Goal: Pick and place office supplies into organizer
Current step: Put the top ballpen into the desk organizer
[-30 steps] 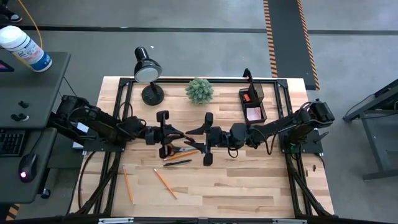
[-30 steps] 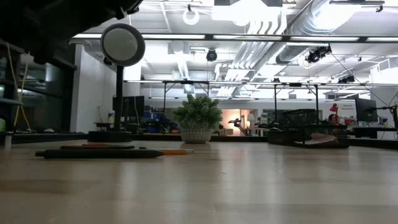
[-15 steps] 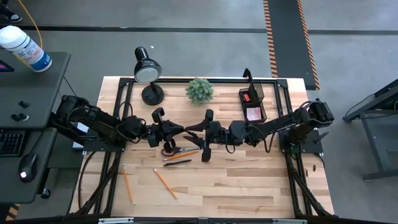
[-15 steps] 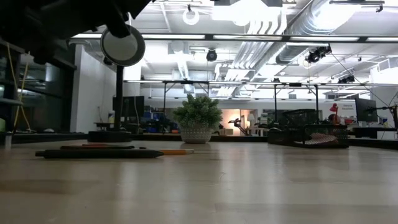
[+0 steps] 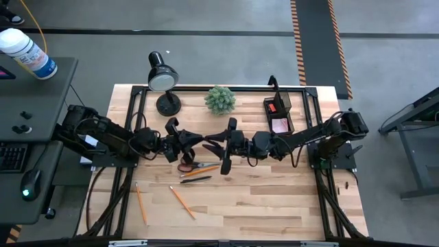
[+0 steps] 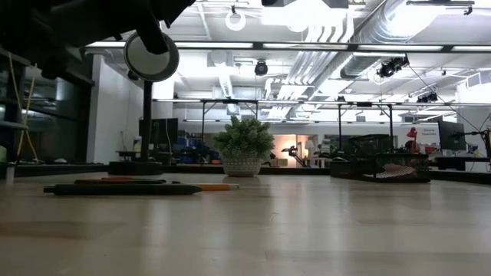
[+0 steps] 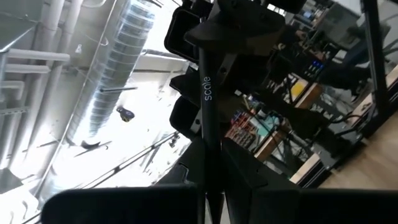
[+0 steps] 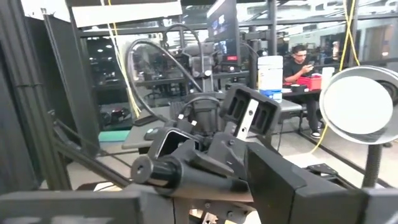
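We see the left pincer clamped on a black pen above mid-counter, facing the open right pincer, likely a handover toward the organizer at the far right.

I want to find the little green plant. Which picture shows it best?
The low view shows the plant best: side on, leaves and pale pot clear, standing beside the lamp. The high view shows only its round leafy top near the table's far edge. Neither wrist view shows it.
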